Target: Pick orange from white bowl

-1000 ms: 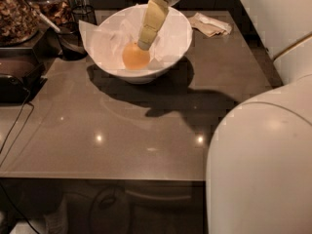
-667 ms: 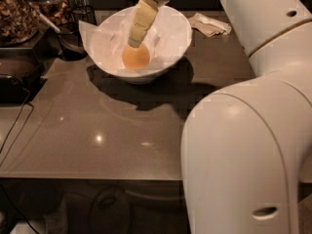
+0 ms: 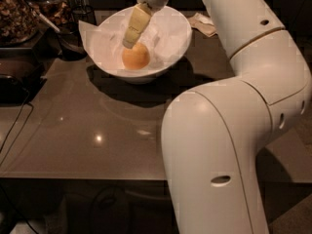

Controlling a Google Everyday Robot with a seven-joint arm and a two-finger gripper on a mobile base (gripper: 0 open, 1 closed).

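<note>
Camera view shows your gripper (image 3: pixel 129 43) slanting down into the bowl (image 3: pixel 175 33), tip at the upper left of the orange (image 3: pixel 136 57), which lies in the bowl's bottom. The gripper is not clamped on it, but you cannot tell whether it is spread.

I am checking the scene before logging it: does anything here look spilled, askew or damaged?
Nothing looks spilled or broken. The white bowl stands upright on the table, the orange lies whole inside it, and the gripper is at the orange's top. Only a crumpled paper lies loose beside the bowl.
</note>
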